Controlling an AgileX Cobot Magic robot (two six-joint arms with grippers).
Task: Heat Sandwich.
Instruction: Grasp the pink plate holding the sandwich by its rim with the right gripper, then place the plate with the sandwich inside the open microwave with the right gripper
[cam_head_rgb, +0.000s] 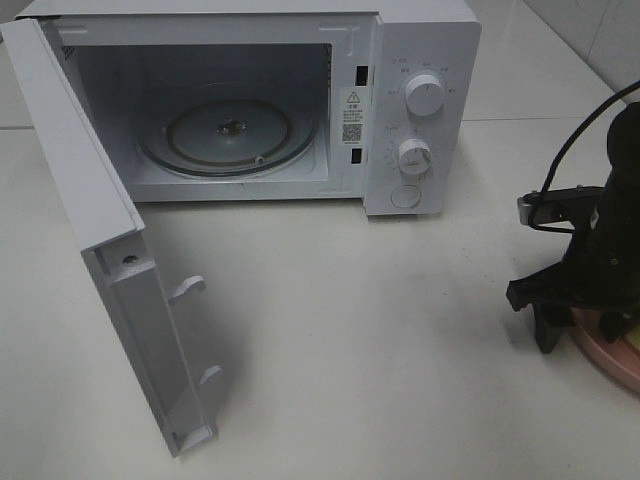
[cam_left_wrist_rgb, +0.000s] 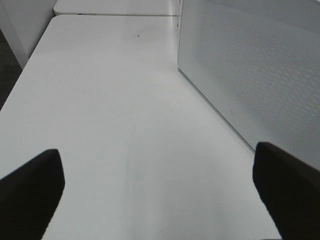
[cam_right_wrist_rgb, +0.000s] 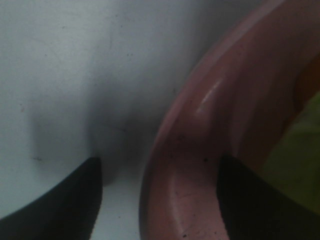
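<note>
Jaws of the right gripper (cam_right_wrist_rgb: 160, 160) stand apart astride the rim of the pink plate (cam_right_wrist_rgb: 200, 145), one inside it, one outside over the white table (cam_head_rgb: 350, 350). The sandwich (cam_right_wrist_rgb: 295, 145) lies on that plate. Left gripper (cam_left_wrist_rgb: 157, 150): spread wide, empty, beside the open-doored microwave (cam_head_rgb: 420, 100).

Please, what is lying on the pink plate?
A pale yellow-green and orange sandwich shows on the pink plate. The right claw straddles the rim, and the arm hides the rest of the plate in the high view.
</note>
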